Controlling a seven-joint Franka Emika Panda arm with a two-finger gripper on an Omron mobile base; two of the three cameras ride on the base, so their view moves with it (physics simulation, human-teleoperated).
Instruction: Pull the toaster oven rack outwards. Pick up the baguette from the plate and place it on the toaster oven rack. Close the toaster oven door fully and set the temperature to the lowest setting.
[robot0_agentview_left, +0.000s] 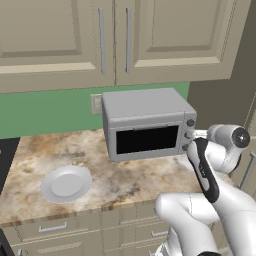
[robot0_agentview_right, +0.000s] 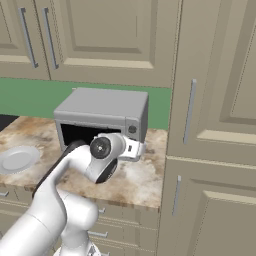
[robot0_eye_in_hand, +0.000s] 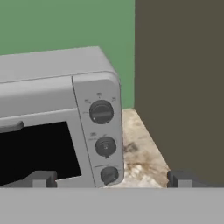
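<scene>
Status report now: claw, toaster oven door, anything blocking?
Claw open, empty, facing the knobs. Toaster oven door shut. Plate bare. Nothing blocking.

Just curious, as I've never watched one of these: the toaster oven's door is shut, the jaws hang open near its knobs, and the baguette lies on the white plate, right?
Nearly. The plate is bare in the left base view; no baguette lies on it. The toaster oven door is shut, and the gripper has its jaws open near the knobs.
</scene>
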